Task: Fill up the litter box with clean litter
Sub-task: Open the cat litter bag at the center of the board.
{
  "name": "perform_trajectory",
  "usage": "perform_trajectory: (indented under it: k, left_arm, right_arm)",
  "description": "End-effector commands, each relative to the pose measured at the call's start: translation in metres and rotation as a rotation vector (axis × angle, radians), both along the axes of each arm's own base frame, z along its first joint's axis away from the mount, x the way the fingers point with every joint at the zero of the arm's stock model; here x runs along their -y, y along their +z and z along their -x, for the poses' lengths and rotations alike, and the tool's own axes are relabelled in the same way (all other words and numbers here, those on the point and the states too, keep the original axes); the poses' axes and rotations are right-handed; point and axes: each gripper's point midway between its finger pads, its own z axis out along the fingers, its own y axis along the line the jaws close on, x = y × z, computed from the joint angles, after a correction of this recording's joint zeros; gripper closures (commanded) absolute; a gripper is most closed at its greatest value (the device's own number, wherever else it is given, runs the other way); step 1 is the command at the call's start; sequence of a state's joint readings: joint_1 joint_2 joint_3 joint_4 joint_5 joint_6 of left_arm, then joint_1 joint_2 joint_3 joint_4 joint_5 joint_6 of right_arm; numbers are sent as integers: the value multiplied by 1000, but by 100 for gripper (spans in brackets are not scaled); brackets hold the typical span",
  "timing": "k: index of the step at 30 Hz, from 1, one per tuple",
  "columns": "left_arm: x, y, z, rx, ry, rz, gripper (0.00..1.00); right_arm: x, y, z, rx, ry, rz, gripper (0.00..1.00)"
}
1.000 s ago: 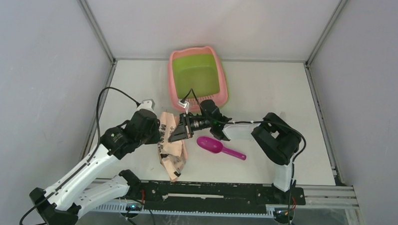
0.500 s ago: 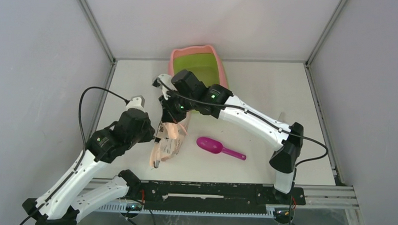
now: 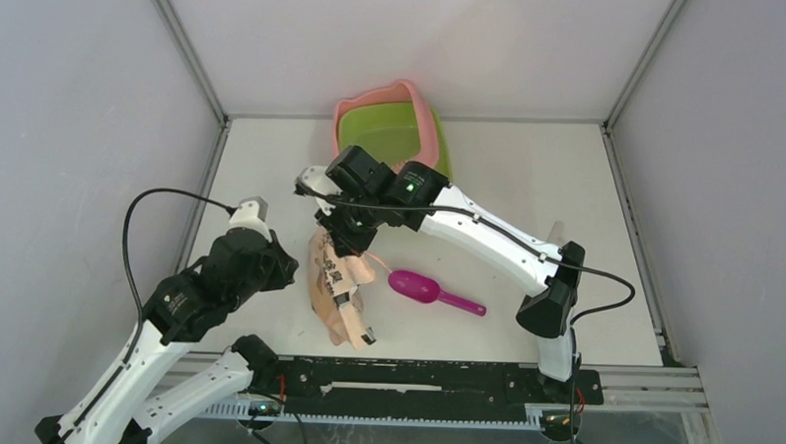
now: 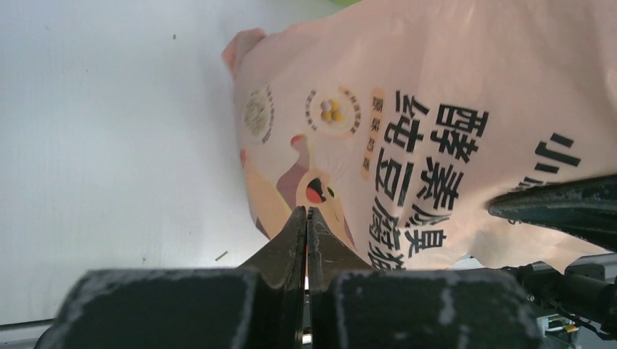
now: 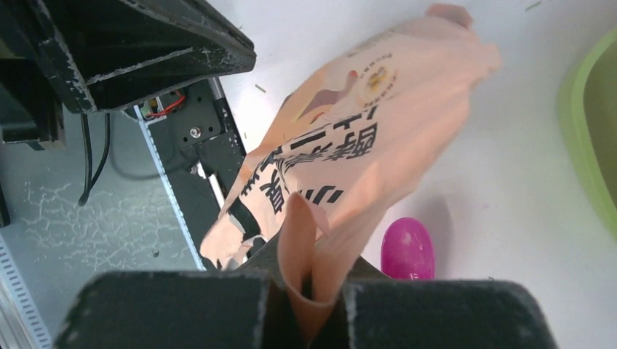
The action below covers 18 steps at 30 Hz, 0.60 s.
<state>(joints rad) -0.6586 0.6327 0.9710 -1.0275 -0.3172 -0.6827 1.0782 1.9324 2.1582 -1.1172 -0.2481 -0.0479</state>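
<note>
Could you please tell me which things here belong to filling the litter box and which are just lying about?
Part of the job:
- litter box, at the far side of the table
- printed bag, pinched in the right gripper; it probably holds the litter

Lying about:
- magenta scoop, on the table beside the bag, with neither gripper on it

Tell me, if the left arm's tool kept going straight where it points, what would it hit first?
Most likely the peach-pink printed bag: in the wrist view the shut left tool aims right at its near edge. From above a small gap seems to separate them, though depth is hard to judge.
</note>
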Motion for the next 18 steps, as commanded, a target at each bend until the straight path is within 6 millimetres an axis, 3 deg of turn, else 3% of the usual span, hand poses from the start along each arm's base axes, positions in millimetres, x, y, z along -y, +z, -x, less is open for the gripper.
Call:
perform_trajectory:
  k: [1, 7, 11, 12, 15, 18]
  left_arm:
    - [-2, 20, 0, 37, 23, 44, 96]
    - [-1, 8, -5, -1, 37, 9, 94]
    - [14, 0, -3, -34, -13, 45, 99]
    - [18, 3, -1, -13, -31, 74, 96]
    - [26, 17, 7, 59, -114, 143, 73]
    - [32, 18, 13, 73, -166, 167, 62]
  right_arm:
    - [-12, 54, 16, 89, 84, -158, 100]
    - [-16, 79, 2, 192, 121, -160, 100]
    - [-20, 68, -14, 265, 127, -115, 100]
    - [-21, 64, -16, 273, 130, -104, 100]
    - [-33, 44, -22, 275, 146, -74, 100]
    - [-50, 31, -23, 241, 157, -94, 100]
